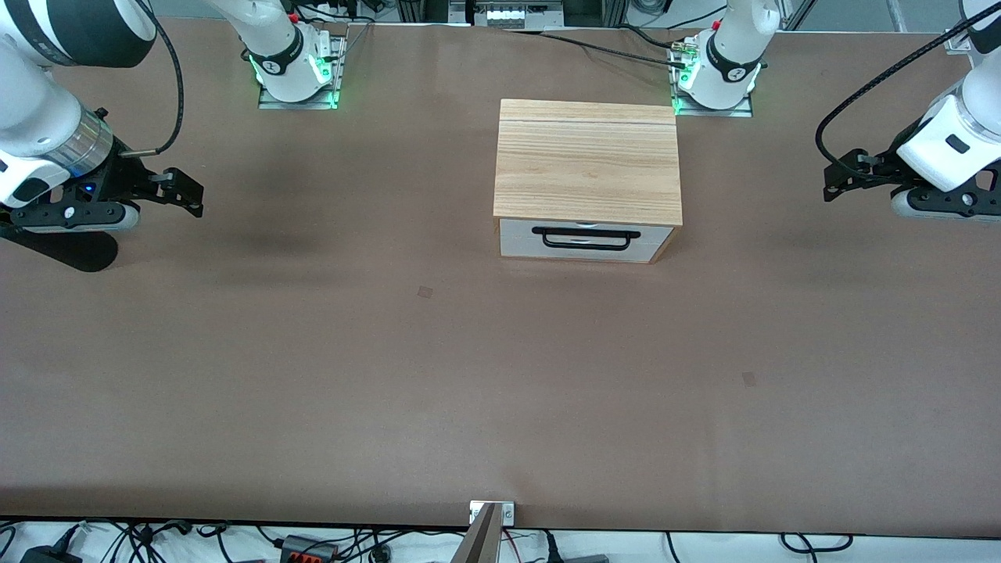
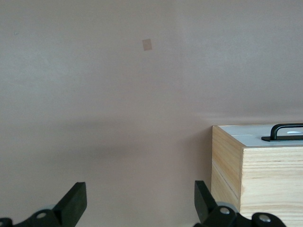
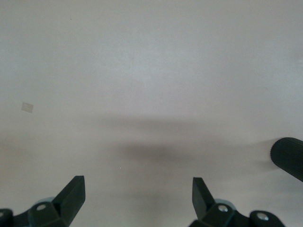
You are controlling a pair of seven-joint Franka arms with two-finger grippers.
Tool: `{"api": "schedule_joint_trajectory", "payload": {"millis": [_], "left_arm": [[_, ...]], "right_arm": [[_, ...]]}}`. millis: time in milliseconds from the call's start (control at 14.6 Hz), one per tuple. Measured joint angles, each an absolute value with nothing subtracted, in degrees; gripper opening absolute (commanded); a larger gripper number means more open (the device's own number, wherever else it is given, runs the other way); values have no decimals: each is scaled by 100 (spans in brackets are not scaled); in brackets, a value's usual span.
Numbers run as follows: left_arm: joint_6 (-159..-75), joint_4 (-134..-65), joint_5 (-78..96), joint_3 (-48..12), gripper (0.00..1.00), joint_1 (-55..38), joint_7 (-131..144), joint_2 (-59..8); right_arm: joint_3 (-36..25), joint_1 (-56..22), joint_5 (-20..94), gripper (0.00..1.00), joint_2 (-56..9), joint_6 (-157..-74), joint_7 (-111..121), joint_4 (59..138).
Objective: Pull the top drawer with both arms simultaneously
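The top drawer (image 1: pixel 583 237) has a white front panel with a wide black bar handle (image 1: pixel 581 238). It sits shut under the light wood-grain cabinet top (image 1: pixel 586 160) at the middle of the table. My left gripper (image 1: pixel 838 176) is open and empty, up over the table at the left arm's end, well apart from the cabinet. In the left wrist view (image 2: pixel 139 198) the cabinet's side (image 2: pixel 265 184) and the handle (image 2: pixel 286 130) show. My right gripper (image 1: pixel 188 194) is open and empty over the right arm's end of the table. The right wrist view (image 3: pixel 137 191) shows the table with a small tape mark, and a black rounded part at the right edge.
The brown table (image 1: pixel 500 391) carries two small tape marks (image 1: pixel 425 292) (image 1: pixel 749 378). The arm bases (image 1: pixel 297 70) (image 1: pixel 715 74) stand along the table's edge farthest from the camera. A black rounded part (image 3: pixel 289 158) shows beside the right gripper.
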State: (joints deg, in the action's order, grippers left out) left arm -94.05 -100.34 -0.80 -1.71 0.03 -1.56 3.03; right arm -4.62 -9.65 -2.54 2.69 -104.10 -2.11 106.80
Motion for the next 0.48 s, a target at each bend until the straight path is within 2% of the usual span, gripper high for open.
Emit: {"api": "schedule_joint_trajectory", "payload": {"millis": [479], "left_arm": [[-9304, -9966, -79, -173, 100, 0, -156, 285]], "right_arm": [[-453, -965, -254, 100, 269, -10411, -195, 10680]]}}
